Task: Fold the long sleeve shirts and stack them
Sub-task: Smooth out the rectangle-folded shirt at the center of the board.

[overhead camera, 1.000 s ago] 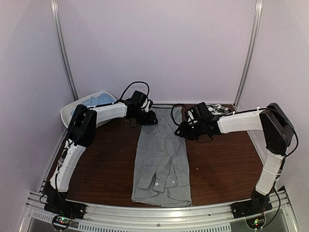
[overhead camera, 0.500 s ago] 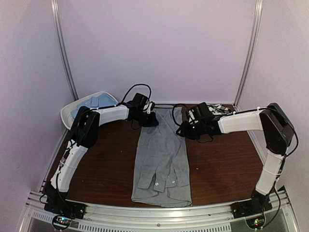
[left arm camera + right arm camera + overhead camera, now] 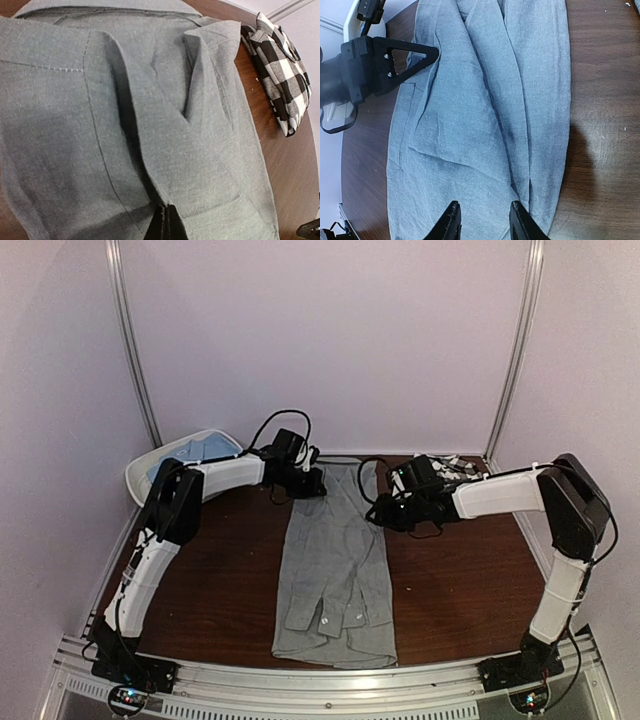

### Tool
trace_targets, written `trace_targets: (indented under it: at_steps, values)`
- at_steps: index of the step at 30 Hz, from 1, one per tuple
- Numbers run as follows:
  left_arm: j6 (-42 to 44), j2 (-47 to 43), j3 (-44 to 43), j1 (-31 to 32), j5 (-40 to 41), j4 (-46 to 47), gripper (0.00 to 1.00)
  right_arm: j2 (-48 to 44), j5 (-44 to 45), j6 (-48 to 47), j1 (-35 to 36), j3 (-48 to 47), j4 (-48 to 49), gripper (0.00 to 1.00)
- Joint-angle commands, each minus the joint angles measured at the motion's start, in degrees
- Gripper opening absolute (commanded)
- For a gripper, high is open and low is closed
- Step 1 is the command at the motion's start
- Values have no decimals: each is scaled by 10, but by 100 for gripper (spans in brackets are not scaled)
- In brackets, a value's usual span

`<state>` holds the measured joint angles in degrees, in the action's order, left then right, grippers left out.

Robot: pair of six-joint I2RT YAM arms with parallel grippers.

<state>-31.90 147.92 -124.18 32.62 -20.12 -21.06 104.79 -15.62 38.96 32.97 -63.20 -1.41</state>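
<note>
Left jaws are clenched on a raised fold of the grey shirt [image 3: 335,560]; right jaws stand parted over its right edge near the far end. This shirt lies lengthwise down the middle of the dark brown wooden tabletop [image 3: 450,580]. At the back right sits the checked shirt [image 3: 277,75], and at the back left the light blue shirt [image 3: 195,450] lies in a white tub [image 3: 140,478]. Pale lilac walls [image 3: 330,340] with metal strips [image 3: 130,340] enclose the space.

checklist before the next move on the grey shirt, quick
1. Left claw shut on the grey shirt's far end: ok.
2. Right claw gripping too: not ok, jaws open over the cloth.
3. Grey shirt lying in a long flat strip: ok.
4. Checked shirt off the grey one: ok.
5. Blue shirt inside the tub, out of the way: ok.
</note>
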Motion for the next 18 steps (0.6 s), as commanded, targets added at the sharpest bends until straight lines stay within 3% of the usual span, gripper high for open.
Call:
trace_targets:
  at_steps: [1,18]
  values:
    - [-2,-43,-12,-8,0,25,0,-11,-1,-2,-4,10,12,35]
    - [-4,-45,-10,-25,39,16,0,-15,0,-3,-4,19,12,35]
